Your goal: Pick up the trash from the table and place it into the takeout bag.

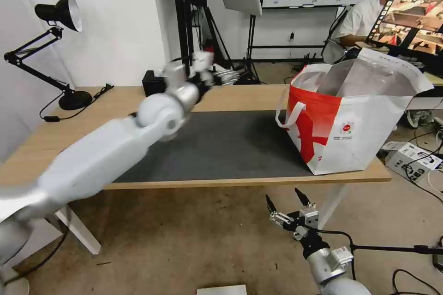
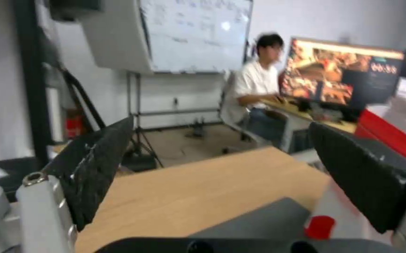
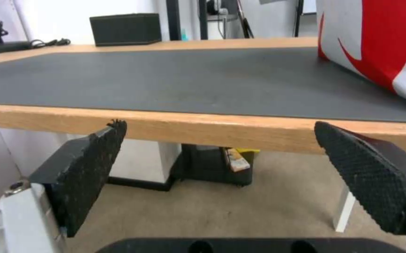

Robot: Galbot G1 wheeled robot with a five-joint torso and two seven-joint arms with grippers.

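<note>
takeout bag (image 1: 350,124) upright on table (image 1: 240,97), on mat's (image 1: 221,147) right end; soft, light, likely tippy; best held by strap (image 1: 288,115). left gripper (image 1: 203,71) above table left of bag, fingers apart, empty. right gripper (image 1: 290,205) below table edge, spread, idle.

table (image 1: 240,94): light wood top, white legs
mat (image 1: 221,147): plain dark grey, on the table
takeout bag (image 1: 355,124): white with red panel, silver lining, small round red logo, on the table's right end
tissue box (image 1: 153,83): black, at the table's far edge
right gripper (image 1: 290,203) pads (image 3: 90,168): black, cross-hatched
</note>
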